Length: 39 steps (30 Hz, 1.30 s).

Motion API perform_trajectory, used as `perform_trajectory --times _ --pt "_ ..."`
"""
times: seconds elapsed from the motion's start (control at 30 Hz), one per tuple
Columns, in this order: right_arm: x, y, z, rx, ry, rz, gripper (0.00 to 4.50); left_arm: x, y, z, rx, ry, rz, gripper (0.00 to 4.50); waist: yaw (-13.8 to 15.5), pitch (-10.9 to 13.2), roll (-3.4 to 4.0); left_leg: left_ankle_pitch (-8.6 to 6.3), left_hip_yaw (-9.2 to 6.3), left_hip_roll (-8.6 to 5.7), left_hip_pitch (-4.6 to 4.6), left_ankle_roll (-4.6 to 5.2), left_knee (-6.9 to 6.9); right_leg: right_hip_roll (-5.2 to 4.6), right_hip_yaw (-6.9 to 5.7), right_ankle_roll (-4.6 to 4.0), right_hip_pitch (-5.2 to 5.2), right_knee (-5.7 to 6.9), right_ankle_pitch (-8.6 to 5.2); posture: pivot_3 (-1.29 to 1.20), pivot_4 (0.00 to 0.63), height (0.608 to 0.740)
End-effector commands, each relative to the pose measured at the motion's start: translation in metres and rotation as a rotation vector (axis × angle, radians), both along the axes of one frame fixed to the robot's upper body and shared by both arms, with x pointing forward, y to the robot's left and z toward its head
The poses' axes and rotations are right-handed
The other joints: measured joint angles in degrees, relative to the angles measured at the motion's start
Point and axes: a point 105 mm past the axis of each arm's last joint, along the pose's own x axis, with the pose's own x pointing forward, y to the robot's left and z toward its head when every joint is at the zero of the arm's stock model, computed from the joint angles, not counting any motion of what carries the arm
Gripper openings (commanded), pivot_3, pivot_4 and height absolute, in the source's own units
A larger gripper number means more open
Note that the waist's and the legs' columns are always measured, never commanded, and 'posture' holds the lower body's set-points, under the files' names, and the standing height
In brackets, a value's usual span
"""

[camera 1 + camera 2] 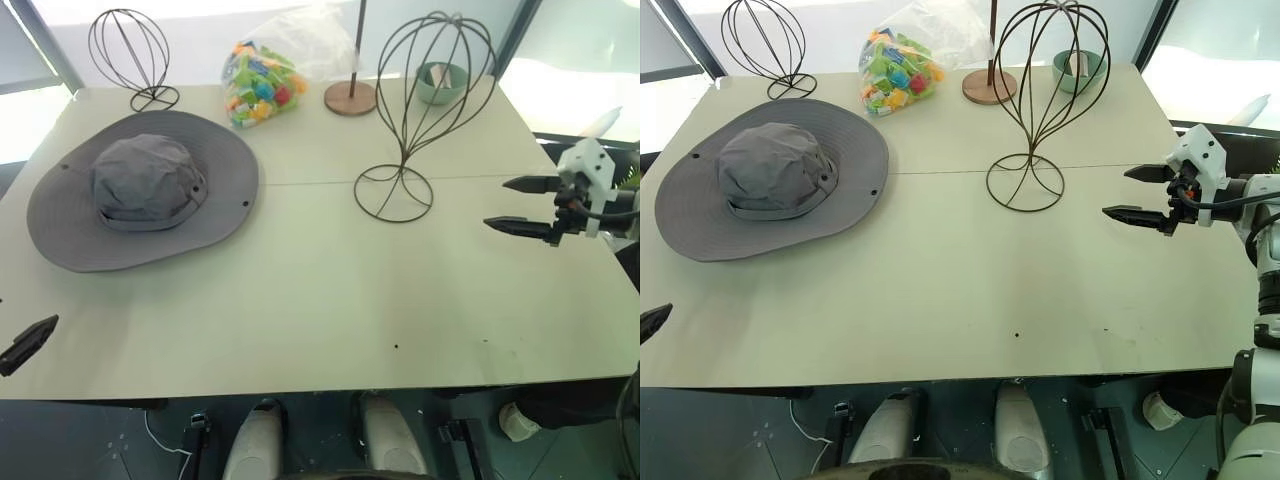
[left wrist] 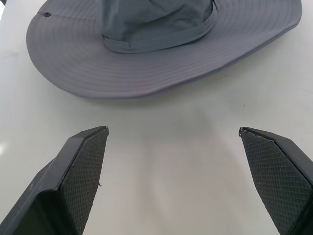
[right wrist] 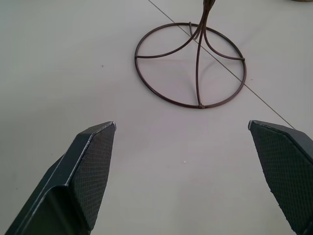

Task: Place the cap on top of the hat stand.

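Left gripper [image 2: 173,134] hovering wide open at near left, before cap [image 1: 143,189]; right gripper [image 1: 518,205] gaping empty right of hat stand [image 1: 420,115].

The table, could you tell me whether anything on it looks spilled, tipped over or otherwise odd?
Nothing stands out. The cap lies flat, crown up, on the table, and the hat stand stands upright, bare.

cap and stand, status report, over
Both claws open and empty: left claw short of the cap, right claw facing the hat stand. Cap flat on the table, stand bare. Nothing between them.
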Motion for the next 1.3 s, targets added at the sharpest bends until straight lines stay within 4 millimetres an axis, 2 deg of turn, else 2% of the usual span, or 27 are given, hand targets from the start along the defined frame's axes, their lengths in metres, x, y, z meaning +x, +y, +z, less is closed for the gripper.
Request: perform_trajectory --times 0.03,0.2,0.3,0.43,0.53,0.67,0.83,1.0,1.07,1.13,1.3 --pt "0.001 0.001 0.014 -0.004 -0.052 0.011 4.45 0.0 0.0 0.008 0.017 -0.024 -0.002 4.5 0.0 0.0 0.0 0.0 0.0 0.0 0.0 0.0 0.0 0.0 0.0 0.0 0.0 0.0 0.0 0.0 0.15 0.74" --pt "0.002 0.0 0.016 0.0 -0.057 0.001 4.45 0.006 -0.002 0.009 0.031 -0.033 -0.008 4.5 0.0 0.0 0.0 0.0 0.0 0.0 0.0 0.0 0.02 0.0 0.0 0.0 0.01 0.02 0.0 0.0 0.15 0.74" --pt "0.002 0.001 0.021 0.017 -0.058 -0.004 4.45 0.013 -0.008 0.019 0.054 -0.057 -0.043 4.5 0.01 0.0 0.0 0.0 0.0 0.0 0.0 0.0 0.04 0.0 0.0 0.01 0.01 0.04 0.01 0.0 0.15 0.74" --pt "-0.005 0.016 0.029 0.011 -0.074 0.059 4.45 0.031 -0.022 0.034 0.318 -0.063 -0.134 4.5 0.12 0.01 0.02 0.0 -0.01 0.0 0.0 0.0 0.13 0.0 0.0 0.01 0.04 0.07 0.01 0.0 0.15 0.74" --pt "-0.017 0.039 0.04 0.05 -0.069 0.144 4.45 0.045 -0.036 0.038 0.506 -0.053 -0.217 4.5 0.11 0.01 0.04 0.0 -0.01 0.0 0.0 0.0 0.15 0.01 0.0 0.01 0.06 0.08 0.01 0.0 0.15 0.74" --pt "-0.054 0.086 0.054 0.144 -0.039 0.321 4.45 0.065 -0.049 0.019 0.82 0.013 -0.335 4.5 0.21 0.02 0.07 0.0 -0.04 0.0 0.0 0.01 0.12 0.02 0.0 0.09 0.07 0.09 0.05 0.0 0.15 0.74" --pt "-0.085 0.117 0.056 0.169 -0.021 0.405 4.45 0.091 -0.056 0.005 0.973 -0.024 -0.349 4.5 0.26 0.02 0.07 -0.03 -0.04 0.0 0.0 0.05 0.16 0.03 0.0 0.14 0.07 0.09 0.08 0.0 0.15 0.74" --pt "-0.094 0.129 0.058 0.196 -0.022 0.405 4.45 0.117 -0.066 -0.005 1.077 -0.097 -0.334 4.5 0.44 0.01 0.05 -0.03 -0.04 0.0 -0.03 0.06 0.28 0.03 -0.01 0.23 0.11 0.11 0.14 0.0 0.15 0.74" --pt "-0.096 0.131 0.057 0.193 -0.023 0.4 4.45 0.126 -0.071 -0.017 1.102 -0.087 -0.359 4.5 0.45 0.01 0.06 -0.03 -0.03 0.0 -0.03 0.06 0.29 0.02 0.0 0.25 0.11 0.12 0.15 0.0 0.15 0.74" --pt "-0.098 0.134 0.058 0.19 -0.033 0.392 4.45 0.138 -0.076 -0.03 1.101 -0.076 -0.366 4.5 0.59 0.0 0.08 -0.03 -0.03 -0.01 -0.02 0.07 0.29 0.03 -0.01 0.29 0.1 0.14 0.17 0.0 0.15 0.74" --pt "-0.101 0.138 0.068 0.194 -0.061 0.386 4.45 0.161 -0.081 -0.039 1.099 -0.082 -0.347 4.5 0.57 -0.01 0.02 -0.03 -0.07 0.0 -0.04 0.08 0.31 0.04 -0.02 0.4 0.09 0.18 0.23 0.0 0.15 0.74"
